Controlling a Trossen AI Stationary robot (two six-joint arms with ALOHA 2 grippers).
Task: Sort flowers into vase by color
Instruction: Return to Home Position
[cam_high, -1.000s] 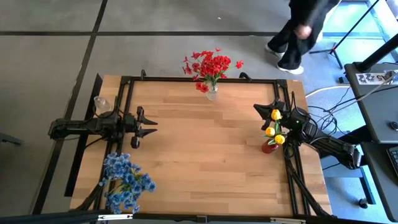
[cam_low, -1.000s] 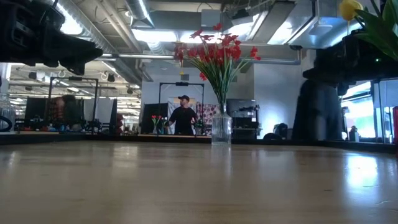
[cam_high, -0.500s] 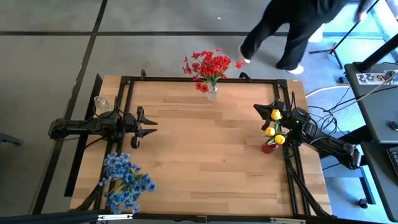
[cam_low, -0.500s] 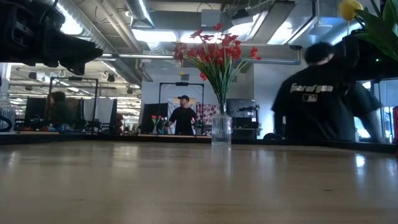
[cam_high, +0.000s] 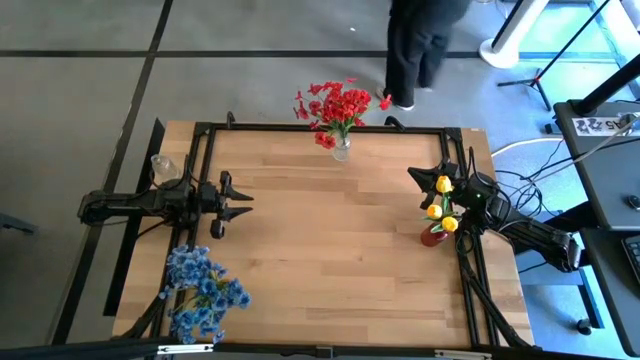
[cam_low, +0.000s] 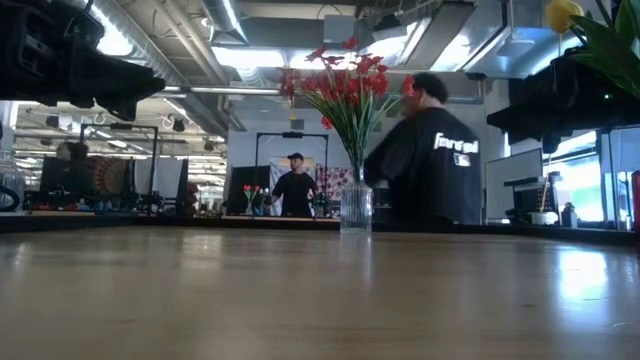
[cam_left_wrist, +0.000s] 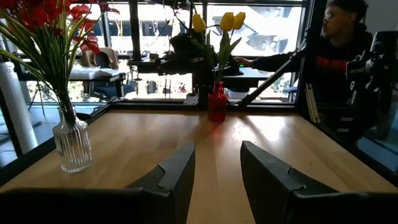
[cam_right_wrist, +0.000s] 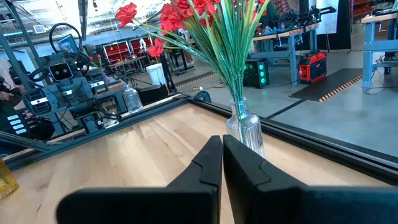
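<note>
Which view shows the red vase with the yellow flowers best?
The left wrist view: the red vase stands whole and upright, with the yellow flowers above it. The high view shows it only from above, the low view just one bud, the right wrist view nothing.

1. Pale wood planks form the table (cam_high: 330, 240), smooth with a soft sheen.
2. The clear vase (cam_left_wrist: 73, 146) is ribbed glass.
3. The red vase (cam_left_wrist: 217, 107) looks glossy.
4. The table's frame (cam_high: 270, 127) is matt black metal.

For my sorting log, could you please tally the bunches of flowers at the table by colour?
red flowers: 1 bunch
blue flowers: 1 bunch
yellow flowers: 1 bunch, of 3 buds
Total: 3 bunches
</note>
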